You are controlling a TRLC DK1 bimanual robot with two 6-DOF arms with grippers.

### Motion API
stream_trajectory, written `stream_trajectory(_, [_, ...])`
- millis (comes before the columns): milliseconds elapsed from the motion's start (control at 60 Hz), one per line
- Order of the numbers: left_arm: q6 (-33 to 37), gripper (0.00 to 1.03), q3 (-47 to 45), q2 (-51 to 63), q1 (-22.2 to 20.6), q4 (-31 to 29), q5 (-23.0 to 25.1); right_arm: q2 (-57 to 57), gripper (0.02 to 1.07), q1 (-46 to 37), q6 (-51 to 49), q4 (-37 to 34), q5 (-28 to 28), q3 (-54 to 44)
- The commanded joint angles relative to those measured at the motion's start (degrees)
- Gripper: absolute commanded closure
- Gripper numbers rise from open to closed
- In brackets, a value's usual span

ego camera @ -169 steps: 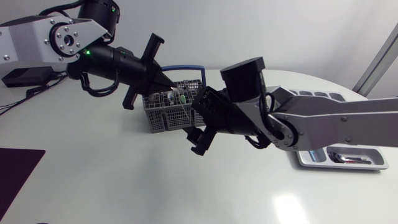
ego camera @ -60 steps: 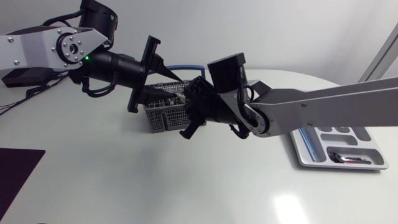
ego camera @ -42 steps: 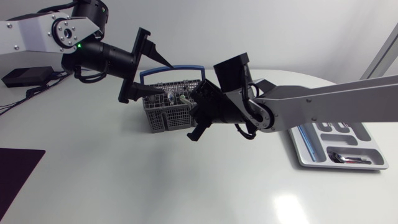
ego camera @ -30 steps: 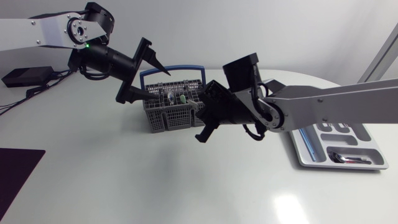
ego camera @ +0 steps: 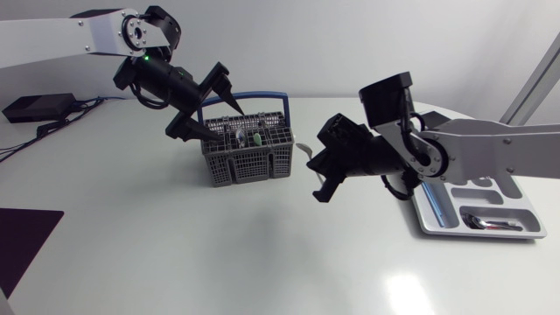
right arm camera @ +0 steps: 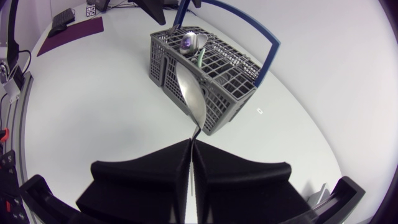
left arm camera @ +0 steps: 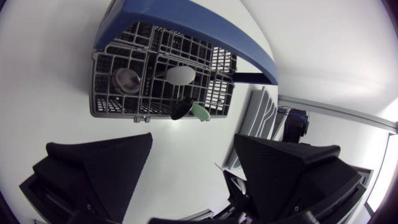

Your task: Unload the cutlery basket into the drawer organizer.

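While the right pincer (right arm camera: 191,142) grips a spoon (right arm camera: 191,93) and the left pincer (left arm camera: 193,137) gapes wide by the basket (ego camera: 248,156), the organizer (ego camera: 490,203) likely comes next

Light: bright and even, falling from overhead.
Shadows: soft and faint on the table (ego camera: 175,254), under the basket (ego camera: 248,159) and the right arm (ego camera: 477,157).
Glare: a pale patch towards the table's near edge; the spoon (right arm camera: 191,93) gleams.
Distortion: both wrist views bow the table's edges.
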Motion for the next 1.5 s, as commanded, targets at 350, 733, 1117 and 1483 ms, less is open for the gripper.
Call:
stream_trajectory(350, [11.3, 0.11, 10.9, 4.3, -5.7, -9.4, -11.6, -6.4, 1.01, -11.8, -12.4, -8.5, -5.0, -5.2])
stream_trajectory(733, [19.4, 0.12, 15.1, 6.8, -7.8, -12.0, -18.1, -10.4, 1.01, -23.2, -22.3, -14.2, -9.4, -7.2])
stream_trajectory(1117, [23.0, 0.15, 4.5, 2.2, -10.4, 0.6, -26.5, -11.7, 1.01, -35.8, -31.2, -18.2, -14.5, -7.1])
stream_trajectory(1483, [25.4, 0.18, -2.8, -1.4, -11.9, 7.5, -30.4, -10.6, 1.01, -46.0, -38.4, -22.1, -18.0, -5.1])
